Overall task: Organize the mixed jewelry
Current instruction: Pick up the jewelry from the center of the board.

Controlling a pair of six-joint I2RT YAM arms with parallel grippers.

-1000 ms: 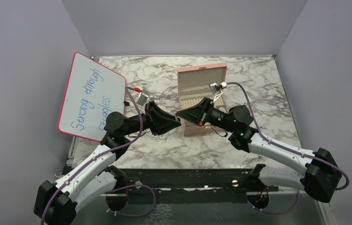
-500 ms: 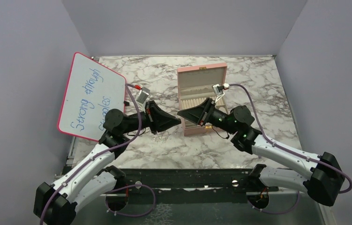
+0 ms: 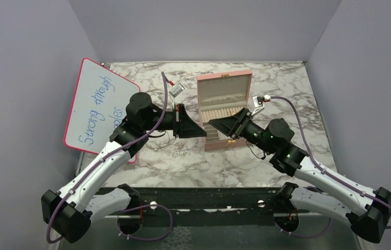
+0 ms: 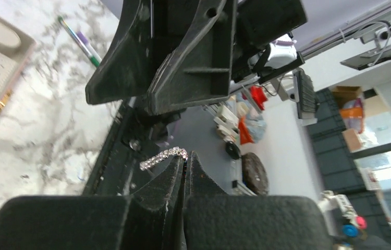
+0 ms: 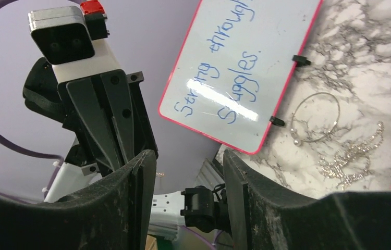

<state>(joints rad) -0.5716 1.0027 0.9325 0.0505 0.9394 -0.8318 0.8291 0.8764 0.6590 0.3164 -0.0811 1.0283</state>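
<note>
My left gripper [image 4: 185, 158] is shut on a short curved silver piece set with sparkling stones [image 4: 163, 156], which sticks out to the left of its tips. It hovers above the table just left of the open pink box [image 3: 224, 84], tip to tip with my right gripper [image 3: 212, 124]. The right gripper [image 5: 189, 156] is open, with nothing between its fingers. On the marble beyond it lie a thin silver hoop [image 5: 316, 117] and a sparkly tangle of chain [image 5: 351, 154]. In the top view the left gripper [image 3: 199, 131] hides the held piece.
A pink-framed whiteboard [image 3: 99, 107] with blue writing leans at the left edge. A green-and-white marker pen [image 4: 78, 40] lies on the marble near the box. Purple walls close in the table at the back and both sides.
The left gripper has closed, then lifted and swung right toward the box. The right gripper has opened and drawn back to the right.
</note>
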